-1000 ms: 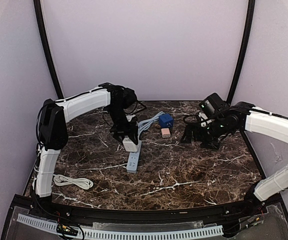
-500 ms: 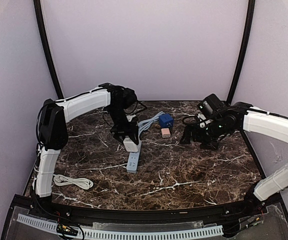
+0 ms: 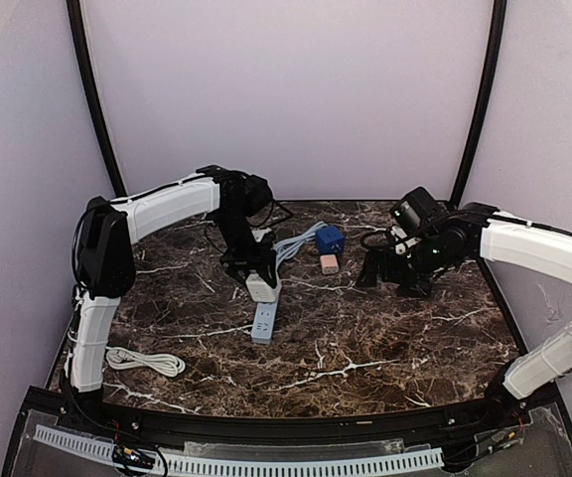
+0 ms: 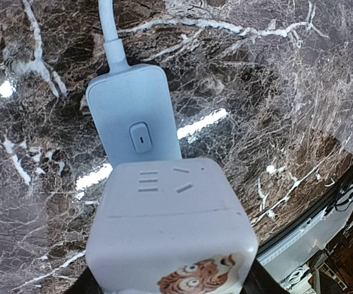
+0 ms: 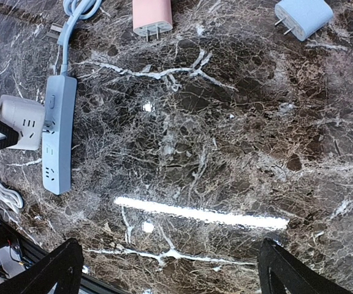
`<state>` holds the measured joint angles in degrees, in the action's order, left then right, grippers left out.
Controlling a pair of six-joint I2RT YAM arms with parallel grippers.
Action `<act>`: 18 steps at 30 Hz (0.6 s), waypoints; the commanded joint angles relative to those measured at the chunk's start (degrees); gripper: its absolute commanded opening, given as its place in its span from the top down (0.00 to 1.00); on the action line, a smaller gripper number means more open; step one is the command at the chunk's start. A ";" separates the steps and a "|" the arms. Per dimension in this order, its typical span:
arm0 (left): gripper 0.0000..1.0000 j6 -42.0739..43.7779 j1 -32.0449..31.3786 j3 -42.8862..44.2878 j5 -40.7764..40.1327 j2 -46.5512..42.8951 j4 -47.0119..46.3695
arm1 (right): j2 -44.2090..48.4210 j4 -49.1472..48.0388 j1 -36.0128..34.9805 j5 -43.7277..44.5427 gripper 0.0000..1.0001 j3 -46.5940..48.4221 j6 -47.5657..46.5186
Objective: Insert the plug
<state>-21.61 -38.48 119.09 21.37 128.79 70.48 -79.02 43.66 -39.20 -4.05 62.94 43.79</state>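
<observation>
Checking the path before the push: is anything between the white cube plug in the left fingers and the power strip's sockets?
Nothing visible. The white cube plug sits right over the power strip, whose free sockets are bare. The pink charger and blue charger lie apart. The cube hides the socket beneath it.

White cube plug [image 4: 170, 226] over pale-blue power strip [image 4: 133, 110]

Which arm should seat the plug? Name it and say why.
Left. The left fingers already hold the plug right at the strip. The right fingers are open, empty and off to the side.
</observation>
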 commanded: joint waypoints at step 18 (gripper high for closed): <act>0.99 1.56 -0.46 -0.33 -4.13 0.01 3.72 | -1.89 -1.05 0.44 0.06 0.01 2.10 -0.67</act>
<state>-20.12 -38.54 119.33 19.14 128.79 71.94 -80.14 43.44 -39.20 -4.05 63.46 43.72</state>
